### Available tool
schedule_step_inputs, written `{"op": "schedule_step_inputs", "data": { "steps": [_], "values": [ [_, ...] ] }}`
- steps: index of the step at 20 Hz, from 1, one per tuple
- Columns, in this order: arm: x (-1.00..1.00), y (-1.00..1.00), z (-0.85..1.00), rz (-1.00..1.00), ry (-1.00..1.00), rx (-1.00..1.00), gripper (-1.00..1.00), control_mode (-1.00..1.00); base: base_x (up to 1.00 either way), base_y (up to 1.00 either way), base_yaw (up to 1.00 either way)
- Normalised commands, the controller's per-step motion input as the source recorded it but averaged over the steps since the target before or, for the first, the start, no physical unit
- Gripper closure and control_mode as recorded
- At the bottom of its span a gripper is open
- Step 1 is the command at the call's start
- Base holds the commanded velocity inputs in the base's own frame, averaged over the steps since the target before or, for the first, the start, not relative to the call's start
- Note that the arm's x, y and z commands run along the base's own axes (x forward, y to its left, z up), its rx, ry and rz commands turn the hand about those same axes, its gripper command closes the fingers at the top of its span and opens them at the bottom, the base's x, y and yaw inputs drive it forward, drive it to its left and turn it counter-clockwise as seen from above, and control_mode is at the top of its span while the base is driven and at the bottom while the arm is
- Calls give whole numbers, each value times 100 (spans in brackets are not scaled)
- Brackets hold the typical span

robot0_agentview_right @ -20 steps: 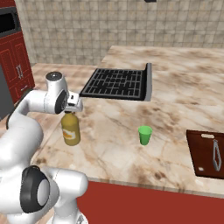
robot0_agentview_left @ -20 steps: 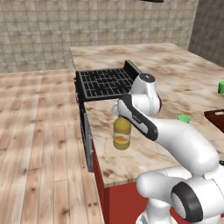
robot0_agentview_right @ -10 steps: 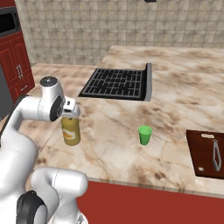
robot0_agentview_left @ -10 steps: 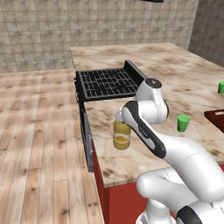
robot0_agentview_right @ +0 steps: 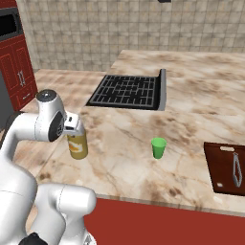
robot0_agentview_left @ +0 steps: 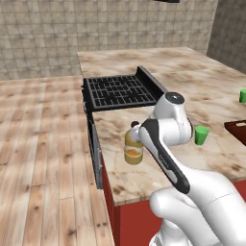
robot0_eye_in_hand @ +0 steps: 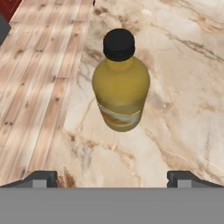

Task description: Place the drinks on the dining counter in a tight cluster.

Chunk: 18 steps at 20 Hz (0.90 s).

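The pincer (robot0_eye_in_hand: pixel 112 177) hangs above the marbled bench (robot0_eye_in_hand: pixel 183 100) with its two dark fingertips (robot0_eye_in_hand: pixel 41 178) spread wide and nothing between them. Straight ahead of it in the hand view, and apart from both tips, the squat yellow-orange juice bottle (robot0_eye_in_hand: pixel 121 83) stands upright on the bench with its black cap on.

In the left base view the juice bottle (robot0_agentview_left: pixel 133 147) stands just beside the hand, near the bench edge that faces the wooden floor (robot0_agentview_left: pixel 43 144). In the right base view the juice bottle (robot0_agentview_right: pixel 77 144) is partly covered by the hand.

Beyond the pincer, further along the bench, the black grated cooktop (robot0_agentview_left: pixel 120 91) is set into the top. Off to the pincer's far side a small green cup (robot0_agentview_right: pixel 158 148) stands upright, well apart from the bottle. Further still lies a dark brown cutting board (robot0_agentview_right: pixel 225 167) with a utensil on it.
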Motion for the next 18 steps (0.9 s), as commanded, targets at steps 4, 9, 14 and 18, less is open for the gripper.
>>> {"op": "schedule_step_inputs", "data": {
  "steps": [4, 9, 14, 18],
  "values": [
    [-4, 0, 0, 0, 0, 0, -100, -100, 0, 0, 0],
    [0, 0, 0, 0, 0, 0, -100, -100, 0, 0, 0],
    [-13, 0, 0, 0, 0, 0, -100, 100, -20, 1, 3],
    [0, 0, 0, 0, 0, 0, -100, 100, -60, 12, 14]
  ]
}}
